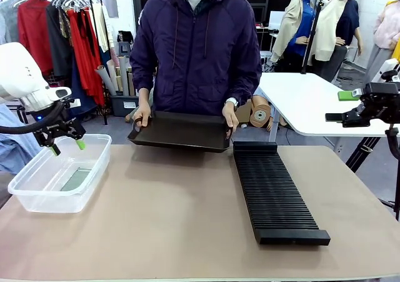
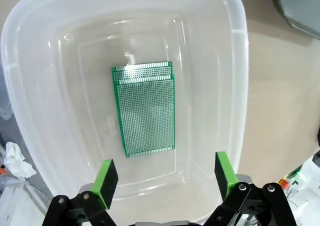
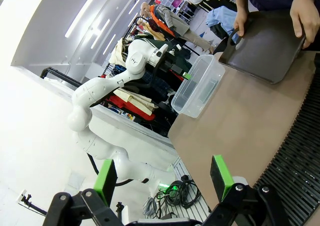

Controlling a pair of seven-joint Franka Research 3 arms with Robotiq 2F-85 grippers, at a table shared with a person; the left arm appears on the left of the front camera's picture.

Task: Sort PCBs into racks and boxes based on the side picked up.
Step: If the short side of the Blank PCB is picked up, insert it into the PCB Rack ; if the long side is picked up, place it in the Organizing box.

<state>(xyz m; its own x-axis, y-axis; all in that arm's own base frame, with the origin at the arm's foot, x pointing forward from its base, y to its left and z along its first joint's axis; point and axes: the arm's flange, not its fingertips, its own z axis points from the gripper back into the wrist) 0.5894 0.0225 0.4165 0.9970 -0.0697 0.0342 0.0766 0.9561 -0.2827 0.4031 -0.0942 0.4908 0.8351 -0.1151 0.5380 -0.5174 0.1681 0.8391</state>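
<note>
Green PCBs [image 2: 145,108] lie in the clear tub [image 2: 239,85]; left pincer [image 2: 165,178] spread, empty above, drop done. Next needs another board.

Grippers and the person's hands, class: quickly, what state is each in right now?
Left gripper: open, empty, above the clear tub.
Right gripper: open, empty.
Person's hands: holding the black tray.

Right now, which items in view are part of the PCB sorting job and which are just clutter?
Job items:
- PCBs, stacked flat in the clear tub
- black slotted rack
- black tray, held by the person's hands
- left gripper, open above the tub
- right gripper, open

Lying about:
- clothes rail
- white side table
- cardboard rolls
</note>
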